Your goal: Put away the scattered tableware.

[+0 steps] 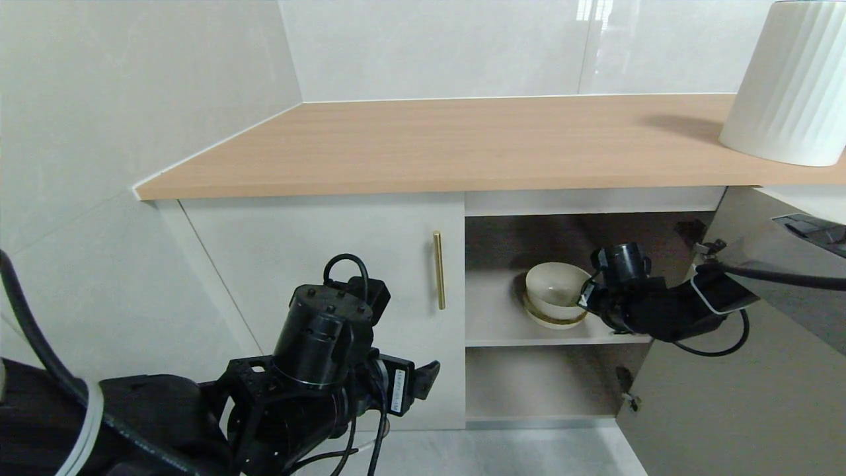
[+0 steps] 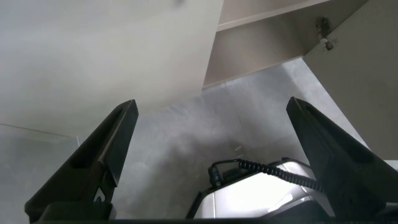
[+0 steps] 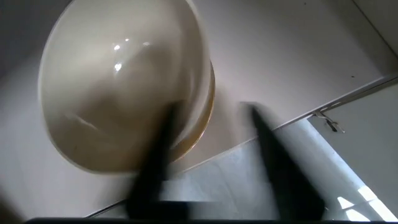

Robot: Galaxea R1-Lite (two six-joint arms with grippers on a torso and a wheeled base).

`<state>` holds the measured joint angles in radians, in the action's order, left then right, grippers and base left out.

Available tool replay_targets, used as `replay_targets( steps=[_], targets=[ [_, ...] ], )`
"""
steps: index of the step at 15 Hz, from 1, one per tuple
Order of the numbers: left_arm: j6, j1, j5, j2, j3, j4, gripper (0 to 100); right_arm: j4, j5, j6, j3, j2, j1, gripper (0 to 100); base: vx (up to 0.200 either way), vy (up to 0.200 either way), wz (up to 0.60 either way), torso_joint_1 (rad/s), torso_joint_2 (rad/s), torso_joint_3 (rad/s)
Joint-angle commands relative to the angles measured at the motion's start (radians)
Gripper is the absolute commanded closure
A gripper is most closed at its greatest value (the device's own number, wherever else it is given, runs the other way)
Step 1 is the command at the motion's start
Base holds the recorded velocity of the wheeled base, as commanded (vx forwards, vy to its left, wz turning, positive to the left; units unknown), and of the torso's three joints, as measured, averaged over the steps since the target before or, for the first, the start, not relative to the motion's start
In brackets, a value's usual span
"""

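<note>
A cream bowl (image 1: 555,287) (image 3: 118,93) sits tilted on a gold-rimmed dish (image 1: 554,322) (image 3: 210,93) on the middle shelf (image 1: 496,324) of the open cabinet. My right gripper (image 1: 585,297) (image 3: 212,111) is inside the cabinet at the bowl's right side. It is open, one finger in front of the bowl's inner side, the other outside the rim. My left gripper (image 1: 423,380) (image 2: 211,106) hangs low in front of the closed left door, open and holding nothing, with the floor below it.
The closed left door carries a gold handle (image 1: 438,270). The right door (image 1: 727,383) stands swung open beside my right arm. A wooden counter (image 1: 462,145) tops the cabinet, with a white ribbed container (image 1: 790,86) at its right. The lower shelf (image 1: 535,390) is bare.
</note>
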<state>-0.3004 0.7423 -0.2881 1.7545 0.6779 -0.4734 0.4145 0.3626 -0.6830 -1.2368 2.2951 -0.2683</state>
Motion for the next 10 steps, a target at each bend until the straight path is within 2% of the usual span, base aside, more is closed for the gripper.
replay_targets(
  steps=[1, 6, 8, 10],
  targets=[
    [0.0, 0.0, 0.0, -0.001, 0.0, -0.001, 0, 0.0, -0.001, 0.0, 0.002, -0.003, 0.0, 0, 0.0, 0.0, 0.0, 0.0, 0.0, 0.0],
    [0.0, -0.008, 0.0, -0.004, 0.0, -0.001, 0, -0.036, -0.03, 0.0, 0.037, -0.085, -0.028, 0, 0.0, 0.0, 0.0, 0.0, 0.0, 0.0],
    [-0.005, -0.015, 0.0, -0.021, -0.015, -0.002, 0, -0.137, -0.174, 0.008, 0.115, -0.238, -0.083, 0, 0.0, 0.0, 0.0, 0.0, 0.0, 0.0],
    [-0.005, -0.018, 0.001, -0.073, -0.044, -0.004, 0, -0.315, -0.211, 0.04, 0.138, -0.396, -0.15, 0, 0.0, 0.0, 0.0, 0.0, 0.0, 0.0]
  ],
)
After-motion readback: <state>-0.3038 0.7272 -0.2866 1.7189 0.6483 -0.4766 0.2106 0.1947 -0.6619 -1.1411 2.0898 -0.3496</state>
